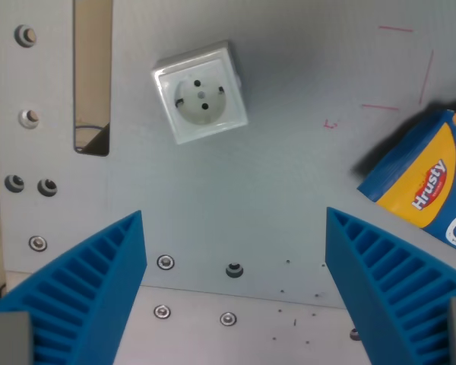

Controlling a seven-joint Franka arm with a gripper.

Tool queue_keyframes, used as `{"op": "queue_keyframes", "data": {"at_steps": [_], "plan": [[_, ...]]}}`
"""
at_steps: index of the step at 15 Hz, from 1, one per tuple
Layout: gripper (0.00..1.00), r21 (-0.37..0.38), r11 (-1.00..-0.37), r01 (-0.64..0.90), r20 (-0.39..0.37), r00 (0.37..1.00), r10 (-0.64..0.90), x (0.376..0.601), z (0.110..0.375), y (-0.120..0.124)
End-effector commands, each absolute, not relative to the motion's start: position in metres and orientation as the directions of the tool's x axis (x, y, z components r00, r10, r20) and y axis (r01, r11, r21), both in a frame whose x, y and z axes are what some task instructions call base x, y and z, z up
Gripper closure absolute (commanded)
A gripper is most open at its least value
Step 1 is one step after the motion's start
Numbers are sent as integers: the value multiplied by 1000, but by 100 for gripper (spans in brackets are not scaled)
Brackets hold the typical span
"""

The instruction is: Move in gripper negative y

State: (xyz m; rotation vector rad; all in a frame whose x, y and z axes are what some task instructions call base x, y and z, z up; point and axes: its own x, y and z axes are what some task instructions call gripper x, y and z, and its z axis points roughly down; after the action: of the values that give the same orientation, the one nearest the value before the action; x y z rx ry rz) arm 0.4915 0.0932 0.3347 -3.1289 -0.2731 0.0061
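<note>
The 2 blue ribbed plastic fingers (99, 293) of the gripper (235, 285) stand wide apart, grasping nothing, above the grey metal plate (289, 175). The white square wall socket (201, 93) lies ahead, toward the wrist view's top, slightly left of centre.

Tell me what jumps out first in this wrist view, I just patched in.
The two blue ribbed fingers frame the bottom corners, spread wide with nothing between them. Above them, a white wall socket lies tilted on the grey metal plate, upper centre. A blue and yellow Hrusty packet pokes in from the right edge.
</note>
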Motion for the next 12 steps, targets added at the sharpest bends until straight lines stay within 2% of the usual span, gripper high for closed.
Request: {"op": "queue_keyframes", "data": {"at_steps": [1,12], "plan": [[0,4,-987,162,0,987,162,489,337,106],[0,4,-987,162,0,987,162,480,336,160]]}}
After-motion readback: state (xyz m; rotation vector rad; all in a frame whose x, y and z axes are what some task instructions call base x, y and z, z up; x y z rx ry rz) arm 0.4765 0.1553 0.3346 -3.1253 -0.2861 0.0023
